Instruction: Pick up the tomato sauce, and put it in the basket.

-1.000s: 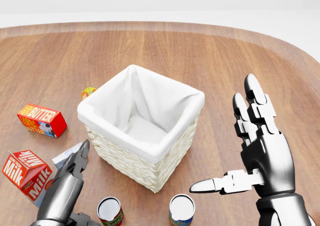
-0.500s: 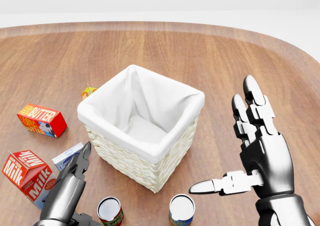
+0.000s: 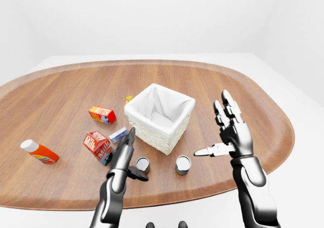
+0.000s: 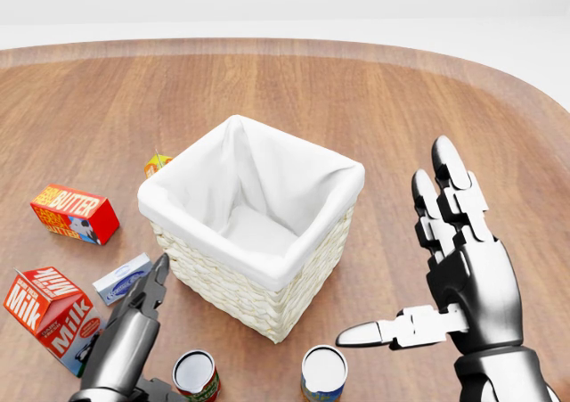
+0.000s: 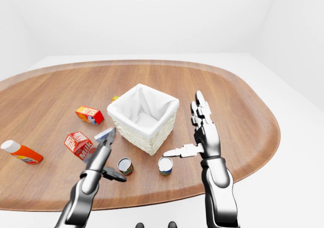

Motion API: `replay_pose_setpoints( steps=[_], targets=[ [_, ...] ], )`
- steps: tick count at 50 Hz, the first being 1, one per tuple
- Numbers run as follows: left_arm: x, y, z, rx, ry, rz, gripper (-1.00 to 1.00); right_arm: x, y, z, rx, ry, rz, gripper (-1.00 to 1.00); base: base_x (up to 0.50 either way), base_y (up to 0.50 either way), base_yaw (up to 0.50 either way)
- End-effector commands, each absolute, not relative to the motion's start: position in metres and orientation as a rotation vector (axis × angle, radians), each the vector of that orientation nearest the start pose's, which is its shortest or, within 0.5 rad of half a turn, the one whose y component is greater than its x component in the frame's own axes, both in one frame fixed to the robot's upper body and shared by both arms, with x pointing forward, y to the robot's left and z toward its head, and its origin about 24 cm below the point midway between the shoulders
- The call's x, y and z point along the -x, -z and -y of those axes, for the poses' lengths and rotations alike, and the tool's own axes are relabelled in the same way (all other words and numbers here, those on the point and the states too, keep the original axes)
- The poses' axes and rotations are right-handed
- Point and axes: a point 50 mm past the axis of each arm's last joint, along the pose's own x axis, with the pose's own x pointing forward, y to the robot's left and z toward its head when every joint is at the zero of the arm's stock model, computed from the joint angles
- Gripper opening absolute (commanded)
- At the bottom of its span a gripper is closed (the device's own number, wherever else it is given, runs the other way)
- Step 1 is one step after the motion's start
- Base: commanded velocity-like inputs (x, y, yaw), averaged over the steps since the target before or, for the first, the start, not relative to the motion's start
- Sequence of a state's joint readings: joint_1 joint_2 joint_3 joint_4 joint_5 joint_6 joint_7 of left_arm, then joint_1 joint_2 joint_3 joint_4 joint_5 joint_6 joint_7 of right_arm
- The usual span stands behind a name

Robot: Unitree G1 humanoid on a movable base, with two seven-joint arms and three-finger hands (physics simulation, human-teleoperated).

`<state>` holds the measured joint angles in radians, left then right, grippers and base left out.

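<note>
The tomato sauce can (image 4: 196, 375), red-labelled with a silver lid, stands upright near the bottom edge of the head view, just below the basket. The basket (image 4: 233, 288) is square white wicker with a white cloth liner and shows nothing inside. My left hand (image 3: 131, 160) is open, its fingers pointing up along the can's left side and its thumb reaching toward the can without touching it. My right hand (image 4: 410, 259) is open to the right of the basket, fingers up and thumb pointing left.
A second can (image 4: 322, 373) with a blue and orange label stands right of the sauce can. Left of the basket lie a milk carton (image 4: 49, 311), a butter box (image 4: 74, 213), a small blue-white box (image 4: 123, 279) and a small orange item (image 4: 158, 163). An orange bottle (image 3: 39, 152) lies far left.
My left hand has moved right in the head view, toward the sauce can, uncovering the small blue-white box. The right hand has dipped very slightly. Nothing on the table has moved.
</note>
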<state>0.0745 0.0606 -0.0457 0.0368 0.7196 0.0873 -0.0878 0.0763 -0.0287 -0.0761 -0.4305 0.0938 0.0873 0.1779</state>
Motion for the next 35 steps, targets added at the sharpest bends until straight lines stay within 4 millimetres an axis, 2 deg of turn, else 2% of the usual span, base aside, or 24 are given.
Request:
replay_pose_setpoints(
  steps=[1, 35],
  targets=[
    [-0.236, -0.006, -0.155, -0.771, 0.121, -0.210, 1.00, -0.228, -0.117, 0.165, -0.020, -0.110, 0.280, 1.00, 0.00, 0.00, 0.00],
    [-0.238, 0.006, -0.152, -0.755, 0.124, -0.249, 1.00, -0.227, -0.118, 0.164, -0.023, -0.115, 0.287, 1.00, 0.00, 0.00, 0.00]
  ],
)
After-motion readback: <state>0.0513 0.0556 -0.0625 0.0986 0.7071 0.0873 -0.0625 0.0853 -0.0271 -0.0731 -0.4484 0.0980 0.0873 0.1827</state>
